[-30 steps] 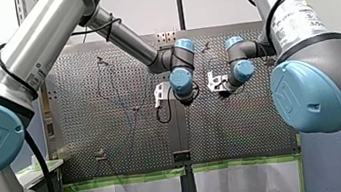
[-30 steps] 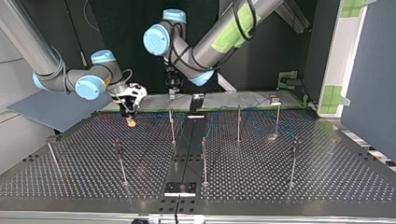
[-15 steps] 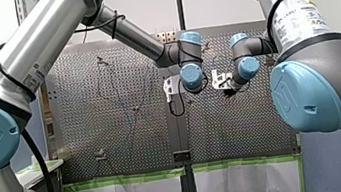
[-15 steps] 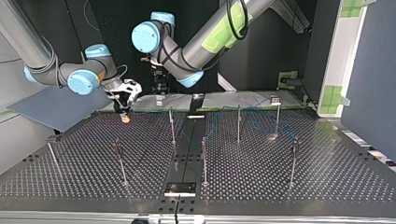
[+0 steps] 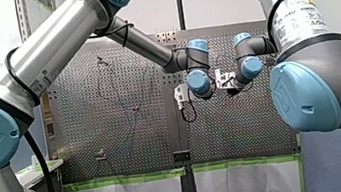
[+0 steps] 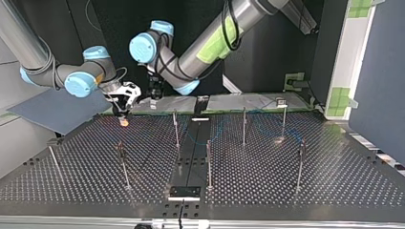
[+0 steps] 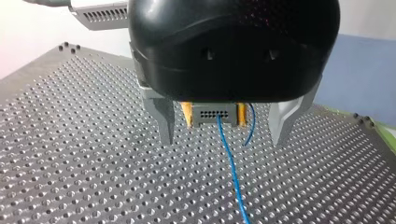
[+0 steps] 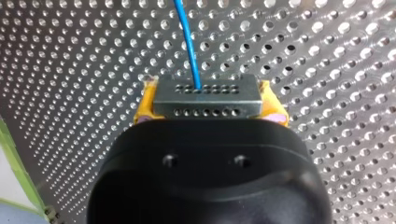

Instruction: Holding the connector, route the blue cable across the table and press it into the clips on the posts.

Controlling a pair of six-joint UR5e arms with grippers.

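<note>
Right wrist view, my right gripper point(image 8: 210, 100) clamps the connector point(image 8: 205, 88), blue cable point(image 8: 187, 37) cut off ahead, my left gripper point(image 7: 220, 139) gaping wide.

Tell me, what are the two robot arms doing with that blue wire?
My right gripper is pinching a small grey connector just above the table full of holes. The blue cable comes out of the connector and trails over the table. My left gripper hovers nearby with its fingers open, holding nothing. The thin posts stand further along the table.
</note>
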